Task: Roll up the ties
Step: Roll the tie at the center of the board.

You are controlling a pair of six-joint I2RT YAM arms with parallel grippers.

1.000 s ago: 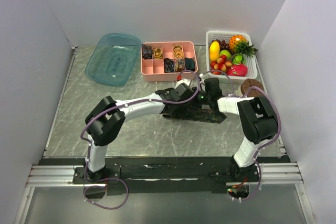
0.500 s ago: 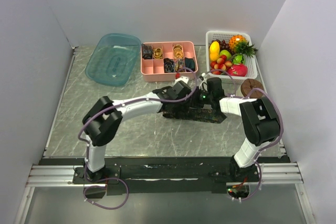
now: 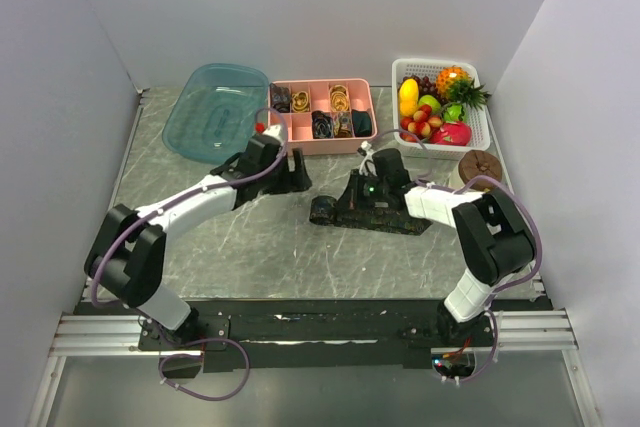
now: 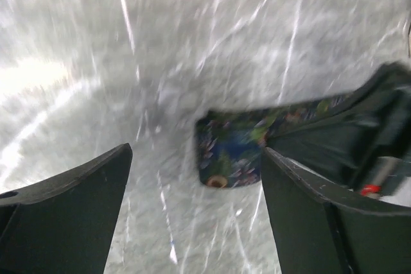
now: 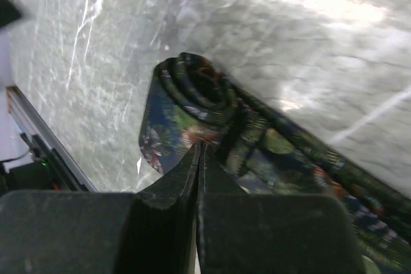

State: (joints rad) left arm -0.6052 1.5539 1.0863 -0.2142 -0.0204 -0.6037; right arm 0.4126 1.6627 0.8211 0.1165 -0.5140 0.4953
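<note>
Grey marble-look table (image 3: pixel 300 259), plain white walls (image 3: pixel 330 7) on three sides, metal rail (image 3: pixel 100 333) up front.

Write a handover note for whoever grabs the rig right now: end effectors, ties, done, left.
Left end effector: open, empty, off to the left of the loose tie, near the front of the pink organizer.
Right end effector: shut, tips down on the loose tie beside its coil; can't tell if fabric is pinched.
Done: several rolled ties sit in organizer compartments; the loose tie's left end is coiled.
Left: the rest of that tie lies flat on the table; finish rolling it, then probably drop it in a free compartment.
</note>
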